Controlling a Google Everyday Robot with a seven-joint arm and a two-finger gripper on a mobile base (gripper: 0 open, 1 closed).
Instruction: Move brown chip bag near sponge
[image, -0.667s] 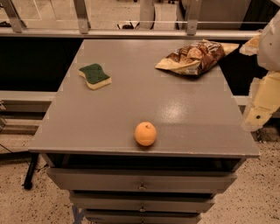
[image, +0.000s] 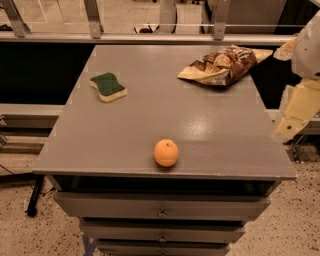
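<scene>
The brown chip bag (image: 221, 65) lies crinkled at the far right corner of the grey table top (image: 165, 115), its tan end pointing over the right edge. The sponge (image: 108, 86), green on top over pale yellow foam, lies at the far left of the table. My gripper (image: 295, 111) hangs off the table's right edge, pale and cream-coloured, below and to the right of the bag and not touching it. It is far from the sponge.
A round orange fruit (image: 166, 152) sits near the table's front edge, in the middle. Drawers (image: 162, 212) run below the front edge. A metal railing (image: 150, 37) stands behind the table.
</scene>
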